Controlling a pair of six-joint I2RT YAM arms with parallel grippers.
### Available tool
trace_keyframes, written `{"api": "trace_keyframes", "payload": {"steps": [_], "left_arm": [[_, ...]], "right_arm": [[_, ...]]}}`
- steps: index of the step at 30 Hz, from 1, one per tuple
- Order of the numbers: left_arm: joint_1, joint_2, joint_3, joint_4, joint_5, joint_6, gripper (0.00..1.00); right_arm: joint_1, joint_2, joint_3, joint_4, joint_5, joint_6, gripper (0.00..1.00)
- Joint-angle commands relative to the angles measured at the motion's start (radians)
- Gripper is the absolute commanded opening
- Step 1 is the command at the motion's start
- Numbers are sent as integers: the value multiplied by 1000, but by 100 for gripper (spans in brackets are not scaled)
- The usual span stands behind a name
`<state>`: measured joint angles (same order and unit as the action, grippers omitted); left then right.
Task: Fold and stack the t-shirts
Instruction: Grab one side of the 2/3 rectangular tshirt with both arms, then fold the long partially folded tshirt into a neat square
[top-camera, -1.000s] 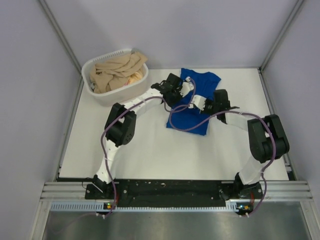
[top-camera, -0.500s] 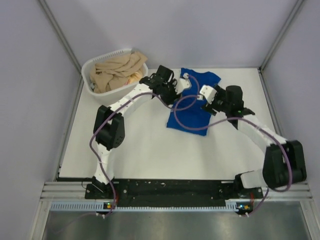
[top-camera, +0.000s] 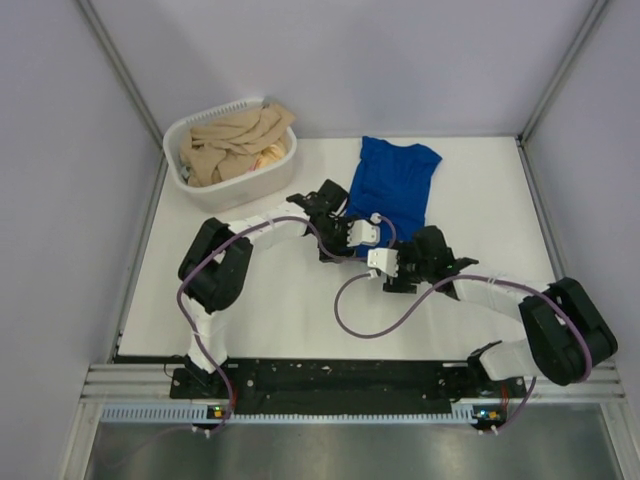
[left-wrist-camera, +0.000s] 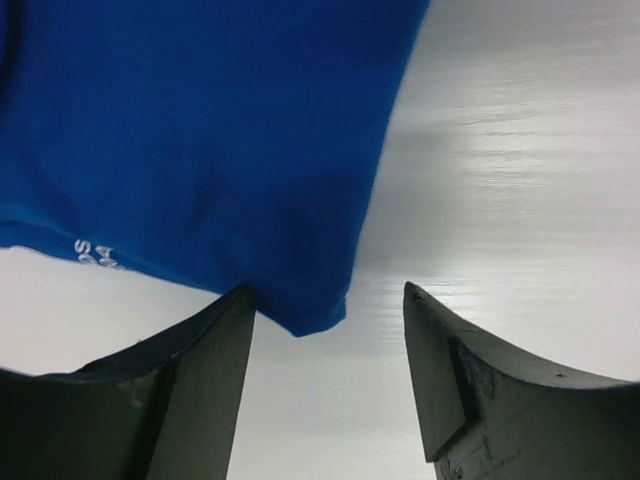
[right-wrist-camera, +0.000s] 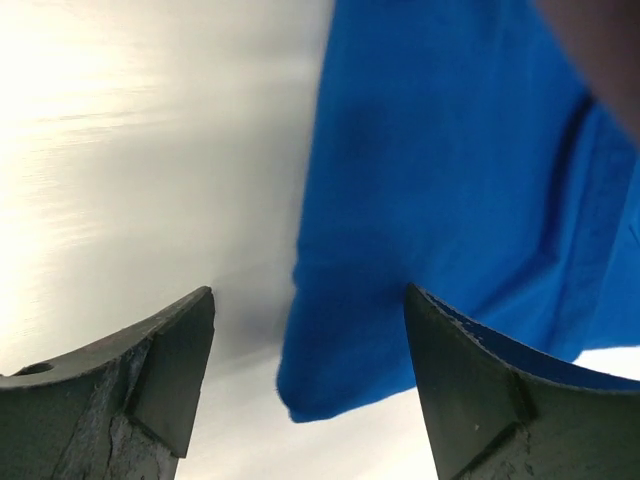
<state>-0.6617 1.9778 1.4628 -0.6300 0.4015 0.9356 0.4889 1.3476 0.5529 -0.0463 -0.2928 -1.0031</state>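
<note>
The blue t-shirt (top-camera: 392, 182) lay spread flat on the white table (top-camera: 270, 300), right of centre towards the far edge. Its wider sleeved end pointed far and its narrower end pointed near. Both arms reached in from the near edge, and their wrists met just near of the shirt's near edge.

From above, the left gripper (left-wrist-camera: 327, 300) sat at the near-left part of that edge. Its jaws stood apart with nothing clamped between them. In the left wrist view the cloth filled the upper left, and one corner of it came down into the gap between the two dark fingers (left-wrist-camera: 190, 390), closer to the left-hand one. The cloth edge met that fingertip in the picture, but whether the two touched could not be told. A scrap of white lettering (left-wrist-camera: 97, 255) showed along the cloth's lower edge.

The right gripper (right-wrist-camera: 308, 300) was a little nearer and slightly right of the left one, beside it and over the shirt's near-right corner. Its jaws were also spread wide and held nothing. In the right wrist view the shirt took up the upper right. A rounded corner of it lay low in the gap between the fingers (right-wrist-camera: 150, 380), with bare table to its left. A seam or fold line ran through the cloth at the right of that view.

A white laundry basket (top-camera: 283, 160) stood at the far left of the table, apart from the shirt, with tan cloth (top-camera: 230, 140) heaped in it.
</note>
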Motion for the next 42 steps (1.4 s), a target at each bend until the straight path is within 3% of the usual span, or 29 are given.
{"api": "trace_keyframes", "payload": {"steps": [1,3,6,10,12,17,23,29,35,42], "left_arm": [[-42,-2,-51,202,-133,16,65],[-49,4,-58,223,-154,12,63],[-58,7,-65,222,-142,9,43],[-68,15,-71,210,-155,6,4],[-67,9,-59,161,-162,-9,0],[-65,-51,16,-28,-184,-101,0],[-67,-226,-2,-341,-119,-124,0],[-91,-416,-68,-592,-32,-107,0],[-88,-444,129,-708,72,-161,0],[-30,-364,249,-518,-98,-264,0]], "right_arm": [[4,53,25,152,110,11,74],[4,70,25,166,130,23,71],[4,90,25,181,162,27,58],[4,110,41,149,190,27,12],[4,95,67,80,175,29,0],[40,-42,114,-186,141,8,0],[169,-290,177,-554,-6,-32,0],[263,-402,320,-923,-147,24,0],[241,-450,401,-942,-207,83,0],[47,-348,446,-814,-221,173,0]]}}
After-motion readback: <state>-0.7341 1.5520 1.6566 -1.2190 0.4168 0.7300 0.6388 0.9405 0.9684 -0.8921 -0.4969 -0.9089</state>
